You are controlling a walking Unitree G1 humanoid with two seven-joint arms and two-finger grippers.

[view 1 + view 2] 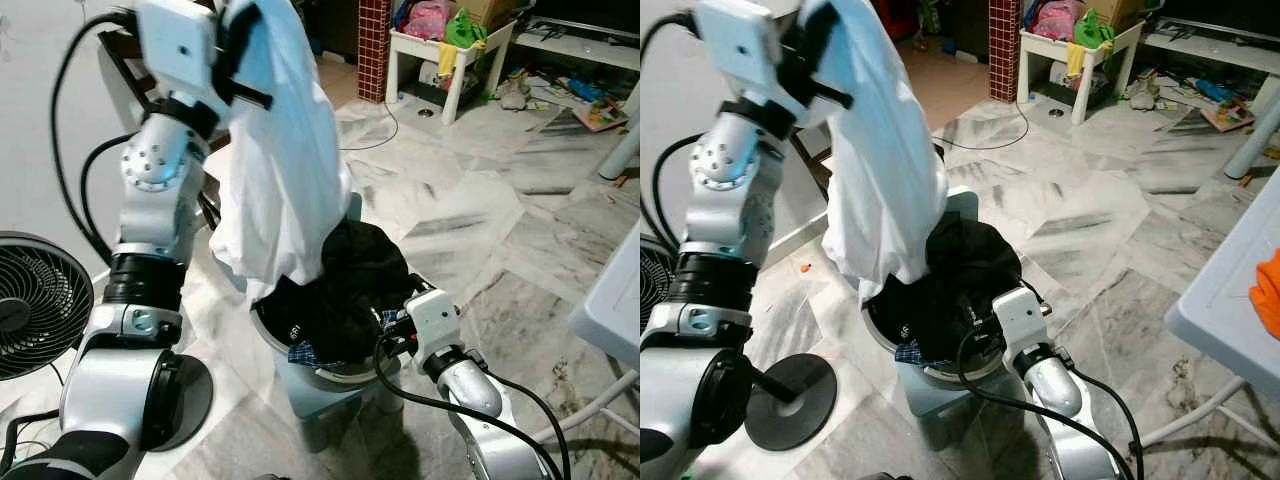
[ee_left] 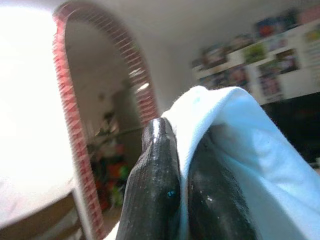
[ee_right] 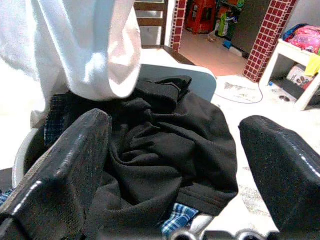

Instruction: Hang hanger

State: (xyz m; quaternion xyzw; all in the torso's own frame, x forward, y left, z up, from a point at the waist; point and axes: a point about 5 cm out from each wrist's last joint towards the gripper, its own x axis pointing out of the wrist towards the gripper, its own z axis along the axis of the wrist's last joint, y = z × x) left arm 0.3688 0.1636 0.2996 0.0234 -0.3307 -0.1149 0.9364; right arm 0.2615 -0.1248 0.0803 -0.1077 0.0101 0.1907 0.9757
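- Left claw (image 2: 175, 165), raised at about eleven o'clock in the head views, is pinching a fold of a white garment (image 1: 275, 170) between its two black fingers (image 2: 155, 185), which are pressing together on the cloth
- White garment is hanging down from that grip, its lower edge reaching into a round laundry basket (image 1: 340, 378) near the middle of the marble floor (image 1: 480, 230)
- Black clothing (image 3: 170, 145) is lying heaped in the basket, with a blue checked cloth (image 3: 179, 217) showing at the rim
- Right claw (image 3: 175, 170) is sitting at the basket's rim at about five o'clock, fingers spread wide apart around nothing, facing the black heap
- No hanger can be made out in these views
- A black fan (image 1: 35, 305) is standing at nine o'clock, and a small white desk (image 1: 450, 60) is standing at one o'clock
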